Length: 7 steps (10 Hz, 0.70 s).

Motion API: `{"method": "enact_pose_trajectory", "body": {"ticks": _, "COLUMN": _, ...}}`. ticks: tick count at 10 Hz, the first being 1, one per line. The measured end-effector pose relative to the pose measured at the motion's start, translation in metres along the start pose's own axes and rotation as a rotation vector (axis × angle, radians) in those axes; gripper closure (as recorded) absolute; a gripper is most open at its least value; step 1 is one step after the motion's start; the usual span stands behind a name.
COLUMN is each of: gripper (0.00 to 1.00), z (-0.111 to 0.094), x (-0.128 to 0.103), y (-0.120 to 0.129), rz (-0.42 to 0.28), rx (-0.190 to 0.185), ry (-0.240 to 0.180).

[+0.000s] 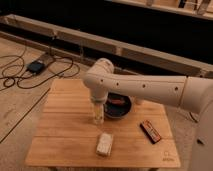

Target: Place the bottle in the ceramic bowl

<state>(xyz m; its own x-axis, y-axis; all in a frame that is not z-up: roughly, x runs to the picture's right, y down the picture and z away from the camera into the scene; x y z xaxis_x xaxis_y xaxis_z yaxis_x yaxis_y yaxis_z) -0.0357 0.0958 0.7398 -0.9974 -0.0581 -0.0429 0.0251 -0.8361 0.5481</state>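
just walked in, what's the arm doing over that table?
The robot's one arm is bent down over the wooden table, with the gripper right at the top of the bottle. The bottle stands upright on the table beside the ceramic bowl, on the bowl's left as the camera sees it, so it is not in the bowl yet. Whether the gripper has hold of it is unclear. A beige block and a dark flat packet lie untouched nearer the front.
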Motion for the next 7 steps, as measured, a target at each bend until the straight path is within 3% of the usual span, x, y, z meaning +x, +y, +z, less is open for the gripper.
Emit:
{"method": "enact_pose_trajectory", "body": {"ticks": 4, "gripper": 0.91, "z": 0.001, "x": -0.001, "y": 0.006, "rz": 0.004, "rx": 0.003, "ry": 0.008}}
{"method": "enact_pose_trajectory", "body": {"ticks": 5, "gripper": 0.97, "z": -0.002, "x": -0.002, "y": 0.008, "rz": 0.006, "rx": 0.003, "ry": 0.01}}
{"method": "enact_pose_trajectory", "body": {"ticks": 7, "gripper": 1.0, "z": -0.012, "x": -0.004, "y": 0.016, "rz": 0.023, "rx": -0.005, "ry": 0.036}}
